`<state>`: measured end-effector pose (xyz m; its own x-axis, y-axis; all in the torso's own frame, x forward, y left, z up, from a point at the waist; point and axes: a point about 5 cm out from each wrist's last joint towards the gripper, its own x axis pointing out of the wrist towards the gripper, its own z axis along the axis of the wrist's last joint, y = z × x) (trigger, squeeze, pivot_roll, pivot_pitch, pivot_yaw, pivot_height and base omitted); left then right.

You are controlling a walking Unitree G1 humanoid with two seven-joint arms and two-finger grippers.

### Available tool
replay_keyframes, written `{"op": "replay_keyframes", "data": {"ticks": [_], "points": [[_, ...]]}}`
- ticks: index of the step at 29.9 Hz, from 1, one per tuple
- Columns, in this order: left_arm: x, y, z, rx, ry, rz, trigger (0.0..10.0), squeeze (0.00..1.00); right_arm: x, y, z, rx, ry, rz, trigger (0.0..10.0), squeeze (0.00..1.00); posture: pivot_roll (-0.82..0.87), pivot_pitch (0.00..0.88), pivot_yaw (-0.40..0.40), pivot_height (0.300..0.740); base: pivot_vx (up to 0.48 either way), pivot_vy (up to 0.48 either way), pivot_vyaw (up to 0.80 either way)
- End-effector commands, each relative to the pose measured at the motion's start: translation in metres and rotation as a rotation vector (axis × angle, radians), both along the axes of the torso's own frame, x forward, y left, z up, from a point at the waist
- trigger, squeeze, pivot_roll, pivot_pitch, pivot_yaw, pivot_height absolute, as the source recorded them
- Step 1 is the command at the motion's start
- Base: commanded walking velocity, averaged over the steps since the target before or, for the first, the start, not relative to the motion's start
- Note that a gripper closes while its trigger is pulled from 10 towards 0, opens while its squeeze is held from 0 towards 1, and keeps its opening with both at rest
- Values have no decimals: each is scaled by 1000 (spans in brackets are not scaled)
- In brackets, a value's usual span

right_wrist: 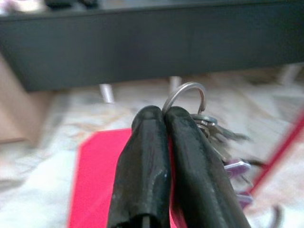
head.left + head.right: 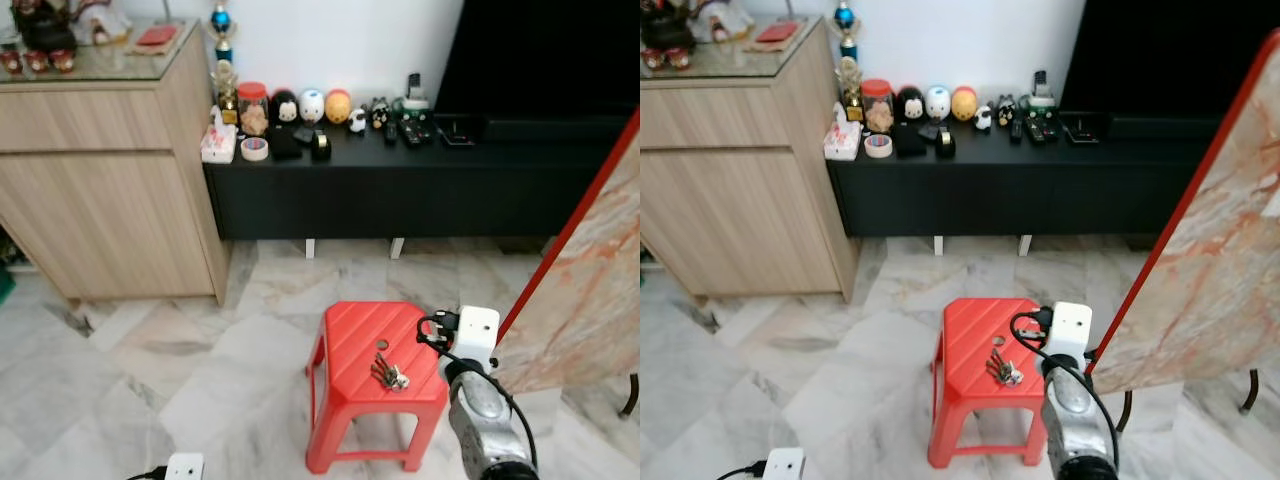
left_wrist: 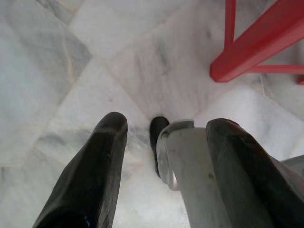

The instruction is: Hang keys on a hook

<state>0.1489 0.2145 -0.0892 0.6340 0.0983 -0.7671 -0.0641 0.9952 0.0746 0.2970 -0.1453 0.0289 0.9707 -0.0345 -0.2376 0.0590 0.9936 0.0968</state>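
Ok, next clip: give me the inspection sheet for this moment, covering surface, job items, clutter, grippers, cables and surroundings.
Surface: small red plastic stool on grey marble floor.
Job's things: bunch of metal keys on a ring, pinched at the ring by the right gripper; head views show another bunch on the stool top. Hook: nothing seen.
Clutter: figurines, tape roll and remotes on the long black low cabinet.
Grippers: right gripper shut on the key ring; left gripper open, hanging over the floor.
Cables: black cable looped at the right wrist.
Surroundings: light wooden cabinet, red-edged marbled panel, white wall.
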Motion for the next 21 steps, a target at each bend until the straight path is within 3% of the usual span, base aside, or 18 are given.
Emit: {"op": "replay_keyframes", "data": {"ticks": [1, 21], "points": [[0, -7, -1, -9, 10, -21, 10000, 0, -1, -14, 0, -24, -4, -33, 10000, 0, 47, 0, -50, 740, 0, -352, 0], [4, -10, 0, -16, -7, -21, 10000, 0, 0, -11, 2, -25, -11, -34, 10000, 0, 48, 0, -52, 740, 0, -348, 0]]}}
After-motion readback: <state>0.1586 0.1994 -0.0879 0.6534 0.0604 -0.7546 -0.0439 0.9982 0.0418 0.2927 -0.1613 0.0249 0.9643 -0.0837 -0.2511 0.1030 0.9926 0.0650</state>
